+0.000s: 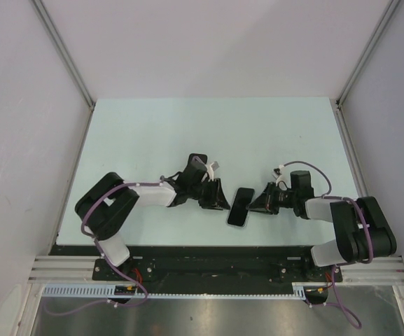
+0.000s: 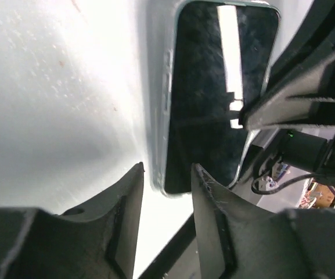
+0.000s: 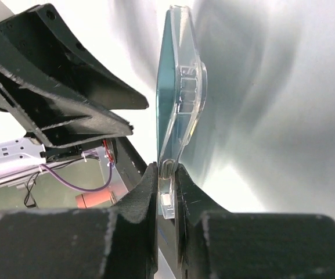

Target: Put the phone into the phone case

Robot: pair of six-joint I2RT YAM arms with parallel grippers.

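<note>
You have no text, label, brand, number or sign to read in any of the three views; the phone (image 2: 208, 116) shows you only a dark screen with streaks of glare; the phone case (image 3: 189, 87) is clear plastic, and its moulded detail gives you nothing legible.

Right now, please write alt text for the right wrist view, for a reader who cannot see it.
The right gripper pinches the edge of a clear phone case, seen edge-on against the pale table. The left gripper sits close beside it.
</note>
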